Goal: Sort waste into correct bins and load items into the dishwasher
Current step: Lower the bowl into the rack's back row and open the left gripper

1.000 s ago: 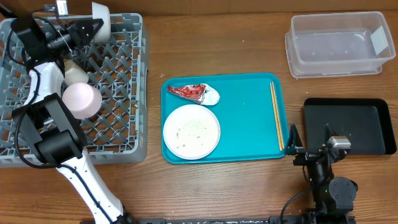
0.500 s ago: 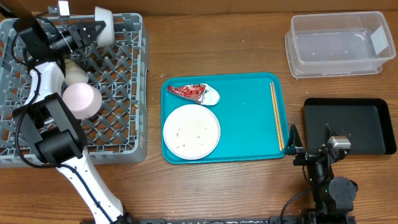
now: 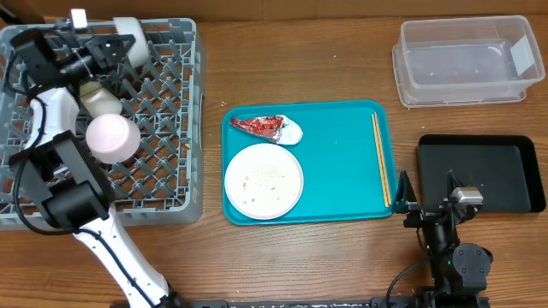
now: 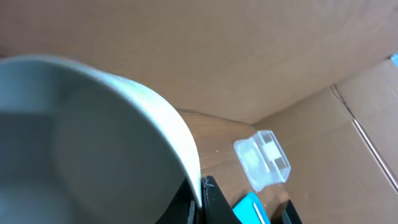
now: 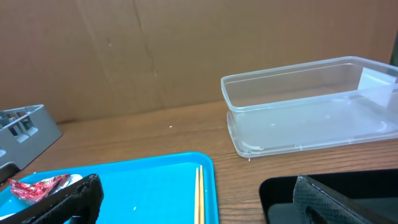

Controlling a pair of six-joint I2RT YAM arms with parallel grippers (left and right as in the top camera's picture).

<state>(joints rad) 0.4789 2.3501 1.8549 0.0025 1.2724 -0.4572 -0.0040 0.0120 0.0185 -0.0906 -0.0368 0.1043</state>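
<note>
Two dishes, a cup point(image 3: 101, 99) and a pink bowl point(image 3: 111, 137), sit in the rack point(image 3: 184, 128) at nine o'clock. The left pincer point(image 3: 118, 47) pinches a white bowl point(image 3: 135, 44) by its rim over the rack's eleven o'clock corner, probably so it can be stood on edge. The right pincer point(image 5: 199, 205) rests spread at five o'clock.

Brown wooden table point(image 3: 300, 60) with lengthwise grain filling the overhead view, plain cardboard backdrop point(image 5: 124, 50) standing along its far edge at 12 o'clock, creased seam point(image 4: 364, 134) at 3 o'clock in the left wrist view, soft even light
</note>
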